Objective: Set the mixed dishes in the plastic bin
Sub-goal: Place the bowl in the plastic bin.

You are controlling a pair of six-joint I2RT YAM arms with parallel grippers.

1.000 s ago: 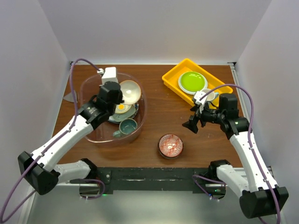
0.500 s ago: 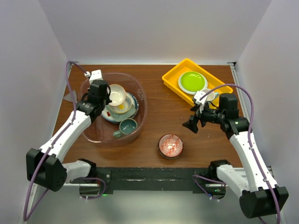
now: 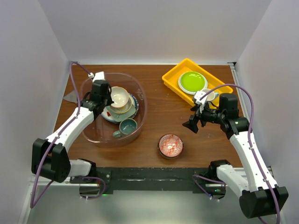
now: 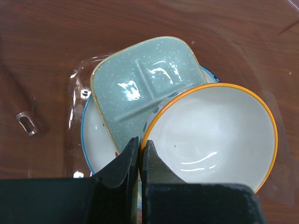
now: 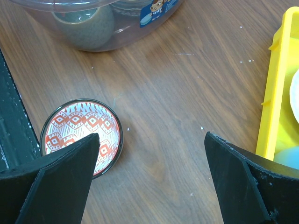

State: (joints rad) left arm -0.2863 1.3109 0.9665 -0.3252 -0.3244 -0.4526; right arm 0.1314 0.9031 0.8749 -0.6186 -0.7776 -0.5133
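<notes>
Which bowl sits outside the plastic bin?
The red-patterned bowl, alone on the table beside the plastic bin. The orange-rimmed white bowl is inside it, rim pinched by the left gripper.

A lab robot cell: plain white panels enclose a brown wooden table, with two white arms bolted to a black rail at the frame's bottom.

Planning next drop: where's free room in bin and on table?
Free: bin floor near-left of mug; table between bin and tray, beyond red bowl. Crowded: bin's far middle, where plates, mint dish and the white bowl in the left gripper stack.
</notes>
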